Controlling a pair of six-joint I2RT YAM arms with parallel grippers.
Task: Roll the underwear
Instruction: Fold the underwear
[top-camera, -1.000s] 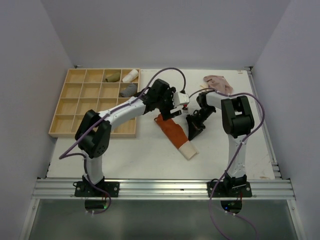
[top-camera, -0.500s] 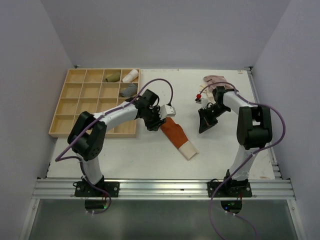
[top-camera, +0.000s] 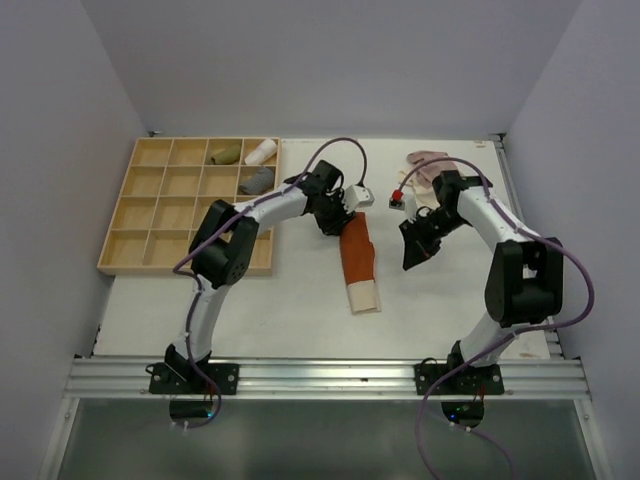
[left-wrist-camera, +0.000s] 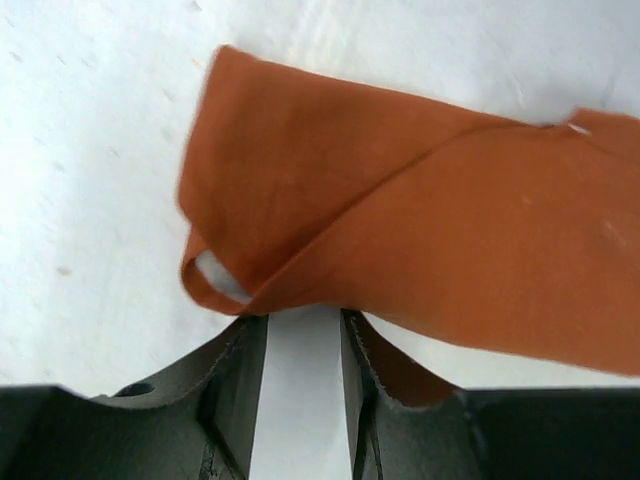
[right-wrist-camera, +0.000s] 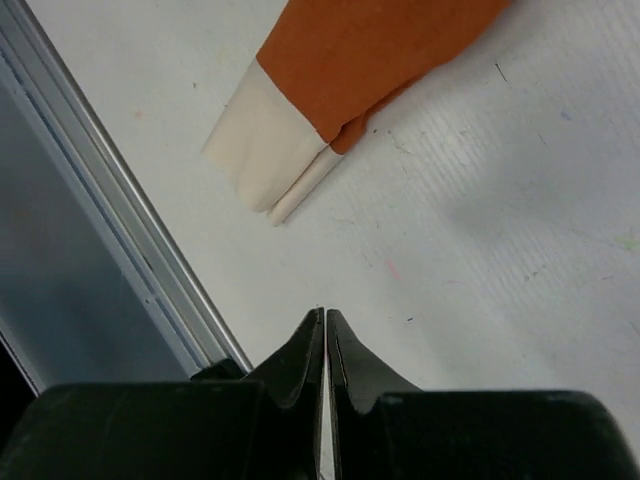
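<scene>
Overhead view of a white worktop (top-camera: 290, 325) with two robot arms reaching in from the near edge. The rust-orange underwear (top-camera: 357, 258) lies flat in the middle as a long folded strip. Its cream waistband (top-camera: 365, 297) points toward the arms and its far end sits under the left arm's wrist.

The left tool (left-wrist-camera: 297, 320) has its jaws drawn in around that far end. In the wrist view the cloth's folds gather at the fingertips and a small loop of hem sticks out to one side, so it appears to be pinching the fabric (a narrow gap shows between the fingers). The right tool (right-wrist-camera: 325, 315) is closed and holds nothing. It hangs over bare worktop just right of the strip, with the waistband ahead of its tips.

The pale beige-pink underwear (top-camera: 428, 160) lies crumpled at the far edge, beyond the right arm and well apart from the strip.

The step in hand looks like straightening the folded strip, since no roll has formed yet. The next move likely calls for turning one end over onto itself and rolling it tightly along the strip, keeping the layers aligned.
</scene>
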